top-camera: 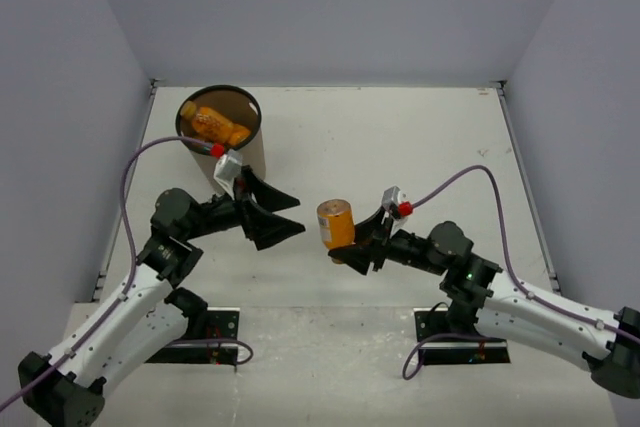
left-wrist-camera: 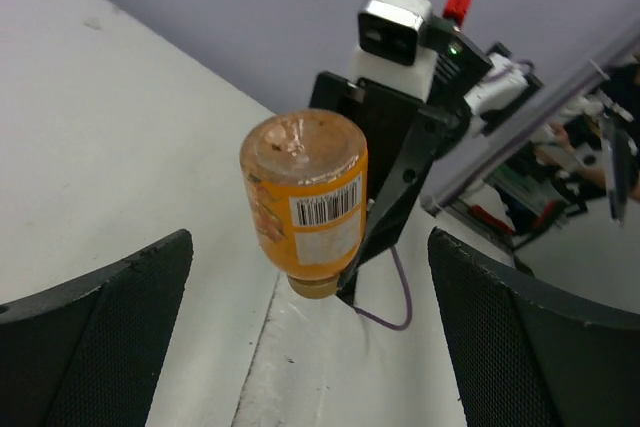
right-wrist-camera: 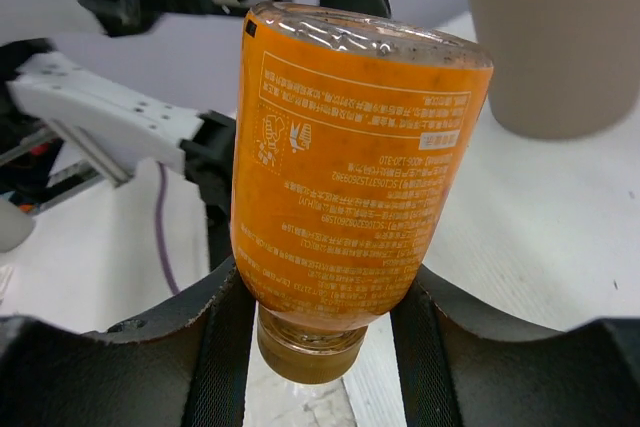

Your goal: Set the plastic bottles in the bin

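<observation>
My right gripper (top-camera: 347, 245) is shut on an orange plastic bottle (top-camera: 336, 223) and holds it upside down, cap towards the table, near the table's middle. In the right wrist view the bottle (right-wrist-camera: 350, 167) fills the gap between the fingers (right-wrist-camera: 180, 347). My left gripper (top-camera: 298, 214) is open and empty, just left of the bottle and pointing at it; the bottle (left-wrist-camera: 305, 202) shows ahead in the left wrist view. The tall brown bin (top-camera: 247, 159) stands at the far left behind the left arm, with orange bottles (top-camera: 215, 125) inside. No green or clear bottle shows.
The bin's wall (right-wrist-camera: 550, 37) rises at the top right of the right wrist view. Grey walls close the table on three sides. Purple cables (top-camera: 140, 162) loop from both wrists. The arms' base plates (top-camera: 455, 332) sit at the near edge.
</observation>
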You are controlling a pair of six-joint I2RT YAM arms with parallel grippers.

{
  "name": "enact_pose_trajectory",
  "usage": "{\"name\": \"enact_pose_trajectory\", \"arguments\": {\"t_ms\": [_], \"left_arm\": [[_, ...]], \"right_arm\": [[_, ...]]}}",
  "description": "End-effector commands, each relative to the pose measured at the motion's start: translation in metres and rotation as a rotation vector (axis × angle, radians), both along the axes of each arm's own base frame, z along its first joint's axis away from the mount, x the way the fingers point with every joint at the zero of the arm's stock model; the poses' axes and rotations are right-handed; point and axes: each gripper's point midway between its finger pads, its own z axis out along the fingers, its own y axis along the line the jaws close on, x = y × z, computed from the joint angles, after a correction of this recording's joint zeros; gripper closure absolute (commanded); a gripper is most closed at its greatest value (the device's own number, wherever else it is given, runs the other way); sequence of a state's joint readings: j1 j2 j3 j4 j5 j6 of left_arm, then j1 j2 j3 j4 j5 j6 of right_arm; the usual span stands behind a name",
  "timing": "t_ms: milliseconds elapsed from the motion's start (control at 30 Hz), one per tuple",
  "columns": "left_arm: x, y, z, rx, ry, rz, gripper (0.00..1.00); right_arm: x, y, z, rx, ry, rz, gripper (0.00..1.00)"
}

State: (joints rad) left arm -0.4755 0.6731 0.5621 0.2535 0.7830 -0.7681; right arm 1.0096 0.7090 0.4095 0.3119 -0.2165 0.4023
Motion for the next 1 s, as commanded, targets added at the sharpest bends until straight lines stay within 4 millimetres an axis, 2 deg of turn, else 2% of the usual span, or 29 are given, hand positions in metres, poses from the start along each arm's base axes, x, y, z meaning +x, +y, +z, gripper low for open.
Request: {"name": "enact_pose_trajectory", "arguments": {"t_ms": [0,100,267,433,500,667,700,733,767,800,833,900,933,967], "left_arm": [[-0.048,-0.022,0.066,-0.165,-0.244,-0.189,0.0],[-0.038,-0.048,0.066,-0.141,-0.211,-0.164,0.0],[-0.026,-0.065,0.07,-0.113,-0.18,-0.116,0.0],[-0.019,-0.088,0.05,-0.052,-0.117,-0.116,0.0],[-0.024,-0.094,0.047,-0.051,-0.118,-0.142,0.01],[-0.046,-0.102,0.049,-0.068,-0.14,-0.251,0.13],[-0.049,-0.102,0.053,-0.082,-0.152,-0.266,0.2],[-0.052,-0.103,0.054,-0.085,-0.154,-0.28,0.51],[-0.052,-0.104,0.056,-0.089,-0.155,-0.278,0.69],[-0.051,-0.105,0.056,-0.082,-0.146,-0.27,1.0],[-0.042,-0.106,0.055,-0.072,-0.139,-0.229,1.0],[-0.028,-0.106,0.055,-0.03,-0.123,-0.152,1.0],[-0.004,-0.101,0.057,-0.01,-0.105,-0.009,1.0],[0.011,-0.093,0.058,0.063,-0.068,0.089,1.0]], "right_arm": [[-0.028,-0.004,0.041,0.096,-0.131,0.144,0.89],[-0.029,-0.008,0.047,0.104,-0.141,0.134,0.88],[-0.038,-0.009,0.056,0.13,-0.156,0.173,0.88],[-0.043,-0.012,0.063,0.164,-0.178,0.191,0.88],[-0.041,-0.014,0.064,0.17,-0.18,0.176,0.88],[-0.036,-0.016,0.066,0.158,-0.182,0.144,0.88],[-0.034,-0.015,0.066,0.154,-0.182,0.138,0.88],[-0.033,-0.015,0.067,0.152,-0.181,0.132,0.88],[-0.033,-0.015,0.067,0.151,-0.182,0.128,0.88],[-0.032,-0.014,0.065,0.145,-0.181,0.13,0.84],[-0.031,-0.014,0.064,0.14,-0.176,0.127,0.78],[-0.022,-0.016,0.06,0.133,-0.135,0.067,0.03],[-0.002,-0.021,0.048,0.093,-0.083,-0.054,0.01],[0.009,-0.027,0.043,0.076,-0.045,-0.129,0.01]]}}
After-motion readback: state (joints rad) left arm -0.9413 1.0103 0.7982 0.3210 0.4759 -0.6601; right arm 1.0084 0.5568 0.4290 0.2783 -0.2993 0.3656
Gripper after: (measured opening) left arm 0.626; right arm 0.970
